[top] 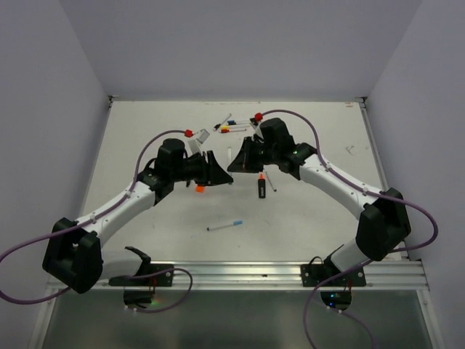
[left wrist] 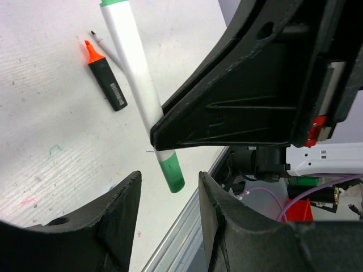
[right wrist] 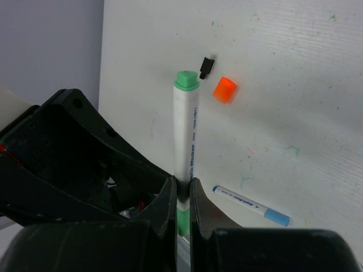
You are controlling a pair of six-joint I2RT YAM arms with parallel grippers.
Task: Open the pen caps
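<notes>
With the pen [right wrist: 185,130] clamped by the right end effector [right wrist: 181,190], the green cap [left wrist: 171,170] at six o'clock is best pinched squarely by the wide left end effector [left wrist: 169,195].

Seen from above, the green pen [left wrist: 133,68] is hidden between the left gripper [top: 227,179] and the right gripper [top: 231,166], and the far pens [top: 231,125] are clear enough for caps to be told apart. The green pen's upper end is cut off at the top of the left wrist view, and its lower end is hidden behind the fingers [right wrist: 167,209] in the right wrist view.
</notes>
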